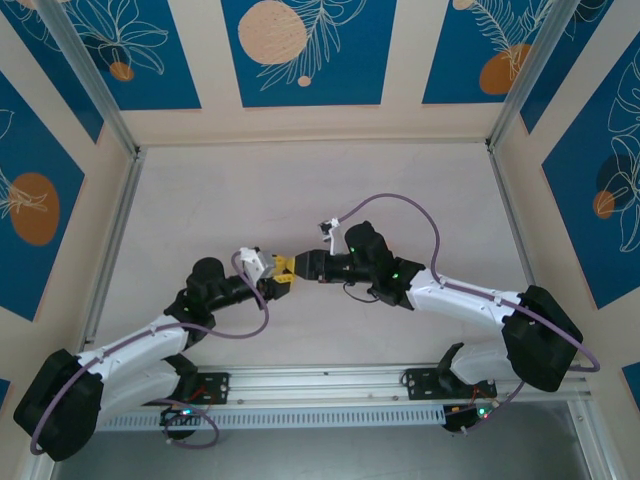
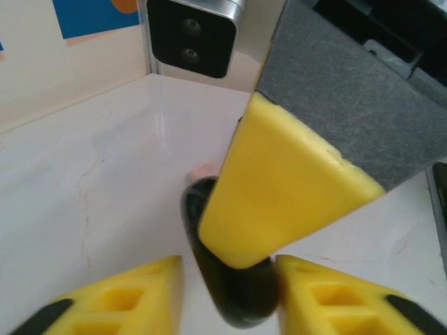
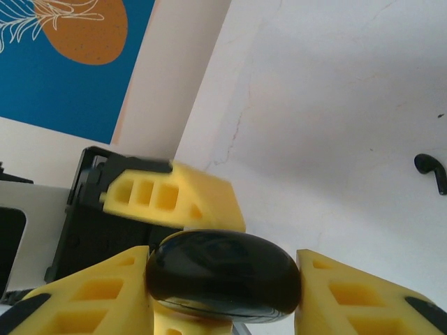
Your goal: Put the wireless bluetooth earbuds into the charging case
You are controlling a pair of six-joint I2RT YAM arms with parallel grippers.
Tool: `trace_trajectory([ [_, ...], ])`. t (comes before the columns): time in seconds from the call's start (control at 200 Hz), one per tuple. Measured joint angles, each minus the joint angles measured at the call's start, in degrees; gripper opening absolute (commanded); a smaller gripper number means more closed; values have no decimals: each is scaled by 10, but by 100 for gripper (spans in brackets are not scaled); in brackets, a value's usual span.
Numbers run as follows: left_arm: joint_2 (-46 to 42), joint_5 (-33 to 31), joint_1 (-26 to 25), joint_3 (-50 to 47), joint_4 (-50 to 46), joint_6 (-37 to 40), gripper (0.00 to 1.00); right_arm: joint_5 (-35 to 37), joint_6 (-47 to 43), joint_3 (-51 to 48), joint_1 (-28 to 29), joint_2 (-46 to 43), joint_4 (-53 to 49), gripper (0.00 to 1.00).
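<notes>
Now right fingers, part-open, clamp glossy black pod; left fingers flank it, grip unclear.

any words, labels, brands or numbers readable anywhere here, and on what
No readable text anywhere in these views.
wall panels: leaf and circle patterns only, no words.
black oval piece: glossy, no print visible.
earbud: too small to show any marking.
camera box: two lenses, no label visible.
</notes>
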Motion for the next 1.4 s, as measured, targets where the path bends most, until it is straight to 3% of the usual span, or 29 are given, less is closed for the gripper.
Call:
trace_trajectory([
  [0.125,0,4,-1,0,-1,-7,18,6,-8,-3,0,-5,-2,50],
  [0.215,0,14,-3,0,6,-4,15,12,-31,-5,4,-23,-16,62],
  [0.305,-1,20,-3,0,8,-3,13,18,-67,-7,5,-59,-47,67],
  [0.69,8,76,-3,0,25,-8,10,-67,-261,-7,-77,-174,-129,67],
  [0.965,31,153,-3,10,51,-13,10,-180,-548,-7,-110,-210,-224,62],
  [1.14,34,186,-3,14,81,-28,10,-210,-678,14,-117,-194,-278,61],
  [1.4,34,205,-3,14,106,-40,10,-249,-740,43,-116,-131,-283,57],
])
